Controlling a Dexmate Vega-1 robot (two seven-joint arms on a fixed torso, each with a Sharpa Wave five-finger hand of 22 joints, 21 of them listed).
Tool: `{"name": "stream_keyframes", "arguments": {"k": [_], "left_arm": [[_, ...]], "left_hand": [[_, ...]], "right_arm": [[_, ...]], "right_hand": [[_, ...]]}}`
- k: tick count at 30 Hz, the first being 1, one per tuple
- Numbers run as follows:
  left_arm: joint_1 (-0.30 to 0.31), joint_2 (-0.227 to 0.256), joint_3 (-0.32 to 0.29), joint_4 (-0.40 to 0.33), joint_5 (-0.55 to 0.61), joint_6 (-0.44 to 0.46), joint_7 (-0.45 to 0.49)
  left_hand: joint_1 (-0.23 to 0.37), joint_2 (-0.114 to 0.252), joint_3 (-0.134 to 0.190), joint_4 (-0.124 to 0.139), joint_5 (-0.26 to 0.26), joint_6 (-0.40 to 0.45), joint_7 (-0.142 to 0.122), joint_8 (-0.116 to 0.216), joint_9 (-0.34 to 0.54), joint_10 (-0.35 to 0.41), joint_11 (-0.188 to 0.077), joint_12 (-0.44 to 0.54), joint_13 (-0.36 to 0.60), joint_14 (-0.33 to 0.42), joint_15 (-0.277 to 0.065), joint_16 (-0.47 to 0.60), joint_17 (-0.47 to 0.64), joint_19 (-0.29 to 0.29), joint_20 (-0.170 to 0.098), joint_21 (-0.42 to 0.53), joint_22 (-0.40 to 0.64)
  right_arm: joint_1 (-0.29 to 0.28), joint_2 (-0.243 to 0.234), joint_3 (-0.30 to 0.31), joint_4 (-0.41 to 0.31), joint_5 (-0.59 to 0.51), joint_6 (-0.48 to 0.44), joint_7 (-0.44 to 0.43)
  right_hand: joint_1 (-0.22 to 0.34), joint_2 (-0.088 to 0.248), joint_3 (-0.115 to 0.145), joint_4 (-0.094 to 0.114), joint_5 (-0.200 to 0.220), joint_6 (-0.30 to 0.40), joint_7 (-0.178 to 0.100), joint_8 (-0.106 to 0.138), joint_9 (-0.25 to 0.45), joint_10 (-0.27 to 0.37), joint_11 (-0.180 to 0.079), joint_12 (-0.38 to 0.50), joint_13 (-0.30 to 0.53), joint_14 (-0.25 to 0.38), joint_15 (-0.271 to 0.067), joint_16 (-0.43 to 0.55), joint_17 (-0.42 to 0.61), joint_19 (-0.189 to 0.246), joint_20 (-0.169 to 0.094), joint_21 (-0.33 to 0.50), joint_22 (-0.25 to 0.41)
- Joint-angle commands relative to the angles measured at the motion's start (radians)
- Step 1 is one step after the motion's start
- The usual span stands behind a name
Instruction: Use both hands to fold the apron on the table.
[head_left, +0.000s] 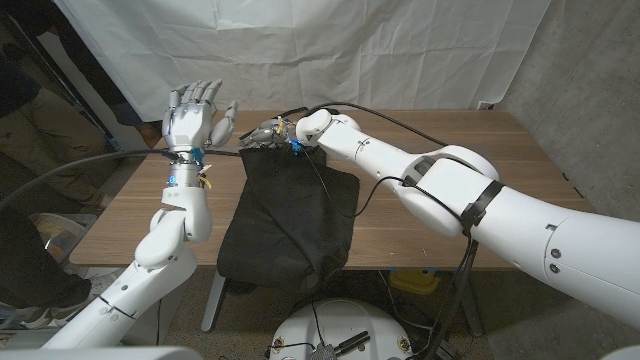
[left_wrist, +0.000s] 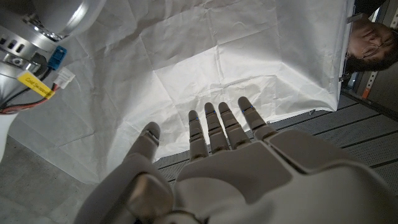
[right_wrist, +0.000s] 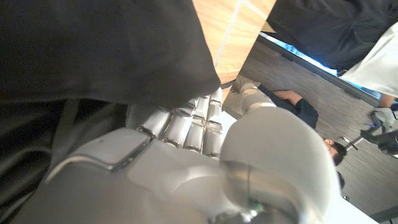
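Right robot hand (right_wrist: 180, 134) opening at black apron (head_left: 290, 215) — fingers under cloth, left robot hand (head_left: 197, 115) raised, spread

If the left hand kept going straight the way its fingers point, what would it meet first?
Probably the white sheet hung behind the table: the left hand is raised and open, fingers aimed at it, nothing between. Depth is unclear.

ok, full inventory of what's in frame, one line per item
apron: one, black, mid-table, near part draped over the front edge
table: one, wooden, under the apron
backdrop sheet: one, white, creased, hanging behind the table
cables: several, black, one running across the left arm
person: one, dark clothing, beside the table
left hand: raised above the table, fingers apart, holding nothing
right hand: on the apron's far edge, fingers tucked under the cloth in the right wrist view
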Motion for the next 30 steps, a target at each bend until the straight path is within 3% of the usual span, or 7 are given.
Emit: {"name": "stream_keyframes", "arguments": {"k": [1,4,6,11,17,23,30], "left_arm": [[-0.014,-0.031,-0.009,0.03,-0.013,-0.074,0.046],[-0.02,-0.032,-0.006,0.04,-0.026,-0.097,0.048],[-0.024,-0.03,-0.004,0.044,-0.032,-0.108,0.041],[-0.035,-0.035,0.006,0.059,-0.045,-0.127,0.041],[-0.051,-0.035,0.017,0.076,-0.065,-0.149,0.027],[-0.069,-0.029,0.027,0.091,-0.075,-0.167,0.021],[-0.079,-0.021,0.034,0.099,-0.082,-0.181,0.022]], "left_hand": [[-0.01,0.003,0.003,0.007,0.001,-0.001,0.004,0.009,0.003,-0.013,0.0,-0.005,0.001,-0.007,-0.012,-0.003,0.001,0.003,-0.002,-0.002,0.0],[-0.011,0.005,0.004,0.008,0.001,-0.003,0.005,0.008,0.002,-0.015,-0.002,-0.006,0.001,-0.009,-0.012,-0.004,0.0,0.003,-0.002,-0.003,0.0],[-0.011,0.006,0.004,0.009,0.002,-0.005,0.005,0.008,0.002,-0.016,-0.001,-0.007,0.0,-0.011,-0.013,-0.006,-0.001,0.004,-0.002,-0.003,0.0],[-0.013,0.007,0.005,0.009,0.002,-0.012,0.002,0.007,0.002,-0.02,-0.002,-0.009,-0.002,-0.018,-0.013,-0.009,-0.004,0.001,-0.004,-0.004,-0.001],[-0.014,0.007,0.005,0.009,0.002,-0.017,-0.001,0.007,0.002,-0.021,-0.002,-0.01,-0.003,-0.02,-0.012,-0.01,-0.005,0.001,-0.005,-0.005,-0.002],[-0.015,0.007,0.005,0.009,0.002,-0.019,0.0,0.008,0.002,-0.022,-0.002,-0.011,-0.005,-0.021,-0.012,-0.011,-0.007,-0.001,-0.007,-0.006,-0.003],[-0.017,0.007,0.005,0.01,0.001,-0.02,0.001,0.009,0.001,-0.023,-0.001,-0.012,-0.006,-0.022,-0.013,-0.011,-0.009,-0.004,-0.009,-0.008,-0.004]], "right_arm": [[0.024,0.059,0.08,0.2,0.128,0.058,0.042],[0.001,0.038,0.059,0.149,0.151,0.027,0.053],[-0.005,0.029,0.045,0.132,0.159,0.022,0.065],[0.026,0.037,0.029,0.192,0.171,0.082,0.059],[0.007,-0.019,0.076,0.163,0.175,0.215,0.183],[-0.121,-0.157,0.106,-0.195,0.144,0.091,0.132],[-0.203,-0.266,0.104,-0.456,0.1,-0.027,0.004]], "right_hand": [[-0.174,-0.016,-0.059,0.092,0.002,-0.052,0.04,-0.012,-0.016,-0.036,0.04,-0.07,-0.04,-0.049,0.065,-0.041,-0.053,0.004,0.041,-0.053,0.002],[-0.295,-0.034,-0.109,0.139,0.013,-0.124,0.059,-0.019,-0.029,-0.076,0.065,-0.135,-0.066,-0.122,0.108,-0.076,-0.097,-0.022,0.075,-0.118,0.002],[-0.339,-0.032,-0.125,0.143,0.019,-0.166,0.061,-0.02,-0.035,-0.109,0.065,-0.174,-0.073,-0.166,0.119,-0.091,-0.119,-0.053,0.081,-0.161,0.003],[-0.372,-0.018,-0.131,0.123,0.024,-0.247,0.019,-0.02,-0.041,-0.184,0.05,-0.239,-0.076,-0.288,0.155,-0.111,-0.158,-0.157,0.118,-0.257,0.005],[-0.335,-0.006,-0.111,0.085,0.024,-0.248,-0.018,-0.013,-0.042,-0.196,0.022,-0.247,-0.075,-0.31,0.154,-0.103,-0.169,-0.19,0.156,-0.29,0.007],[-0.323,-0.004,-0.106,0.066,0.019,-0.255,-0.051,-0.013,-0.043,-0.217,-0.018,-0.256,-0.074,-0.333,0.152,-0.099,-0.171,-0.205,0.184,-0.31,0.007],[-0.304,0.003,-0.095,0.046,0.019,-0.256,-0.064,-0.01,-0.043,-0.213,-0.034,-0.254,-0.073,-0.343,0.147,-0.095,-0.174,-0.211,0.196,-0.323,0.007]]}}
